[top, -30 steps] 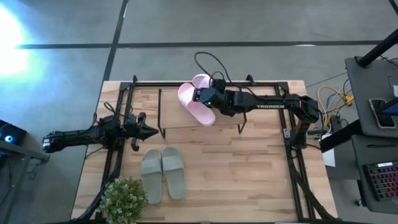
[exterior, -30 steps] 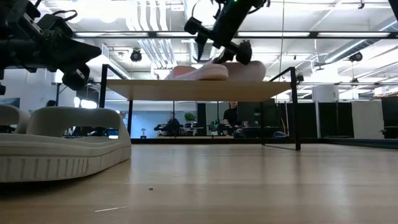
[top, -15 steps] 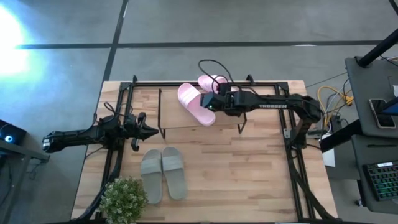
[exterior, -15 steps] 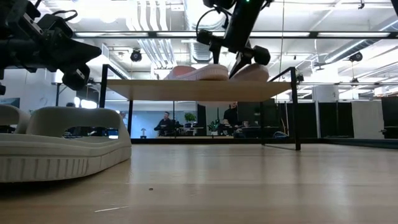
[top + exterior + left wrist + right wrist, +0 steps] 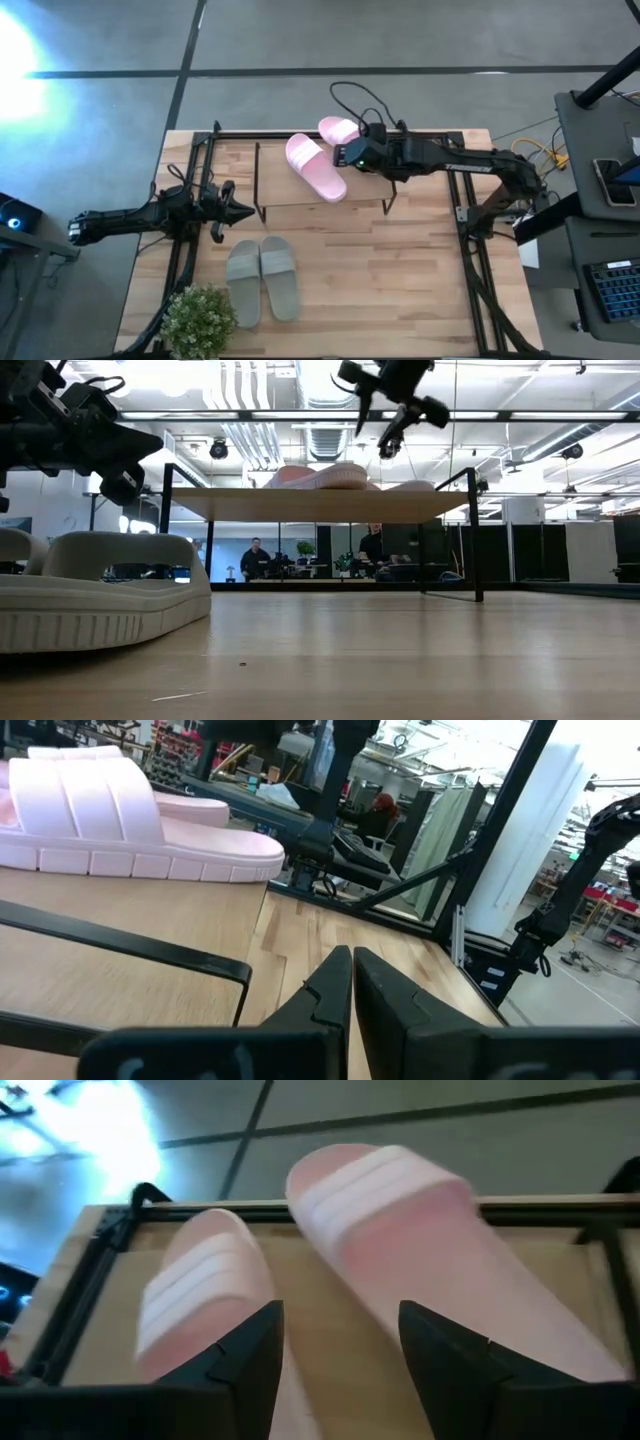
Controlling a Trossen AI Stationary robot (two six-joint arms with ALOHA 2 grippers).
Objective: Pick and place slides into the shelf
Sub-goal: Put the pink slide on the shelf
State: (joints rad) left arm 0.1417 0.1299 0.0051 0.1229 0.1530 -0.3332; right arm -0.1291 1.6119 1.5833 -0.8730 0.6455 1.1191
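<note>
High view shows our right gripper (image 5: pixel 347 157) open and empty between two pale pink foam slides (image 5: pixel 315 167) on the light wooden shelf (image 5: pixel 275 185), while the light, springy grey-green slides (image 5: pixel 262 280), near our shut left gripper (image 5: pixel 243 211), look best pinched by the wide strap

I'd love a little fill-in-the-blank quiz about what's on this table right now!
Both pink slides lie on the shelf's ____ board.
The grey-green slides sit on the ____.
The right claw is ____ above the shelf.
The potted plant stands nearest the ____ claw.

Missing: top; table; open; left
</note>
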